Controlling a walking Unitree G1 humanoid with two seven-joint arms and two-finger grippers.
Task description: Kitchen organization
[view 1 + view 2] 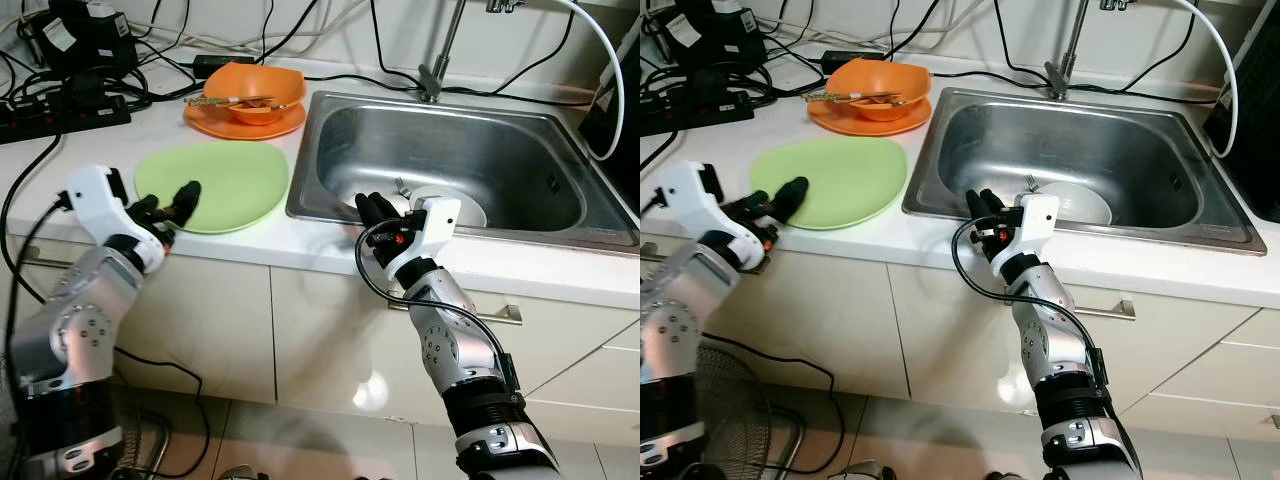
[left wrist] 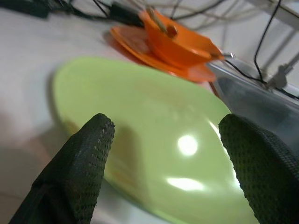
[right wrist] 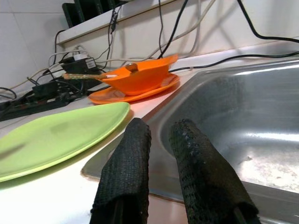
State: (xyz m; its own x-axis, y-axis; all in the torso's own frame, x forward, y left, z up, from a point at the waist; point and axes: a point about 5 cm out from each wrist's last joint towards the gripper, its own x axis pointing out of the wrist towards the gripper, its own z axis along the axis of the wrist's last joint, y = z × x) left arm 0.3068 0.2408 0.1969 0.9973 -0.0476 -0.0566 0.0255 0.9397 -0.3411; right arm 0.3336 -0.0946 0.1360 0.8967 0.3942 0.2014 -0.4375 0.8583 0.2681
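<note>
A light green plate (image 1: 215, 183) lies flat on the white counter, left of the sink. My left gripper (image 1: 170, 207) is open at the plate's front left edge, its fingers spread to either side of the rim (image 2: 168, 135). Behind the plate an orange bowl (image 1: 258, 92) holding chopsticks sits on an orange plate (image 1: 245, 124). My right gripper (image 1: 375, 215) hovers over the sink's front left corner, its two fingers (image 3: 128, 158) close together with nothing held. A white dish (image 1: 458, 207) lies in the steel sink (image 1: 520, 150).
A power strip and tangled black cables (image 1: 70, 100) crowd the counter's back left. The faucet (image 1: 440, 55) rises behind the sink, with a white hose (image 1: 610, 70) at the right. Cabinet fronts with a handle (image 1: 500, 312) lie below the counter.
</note>
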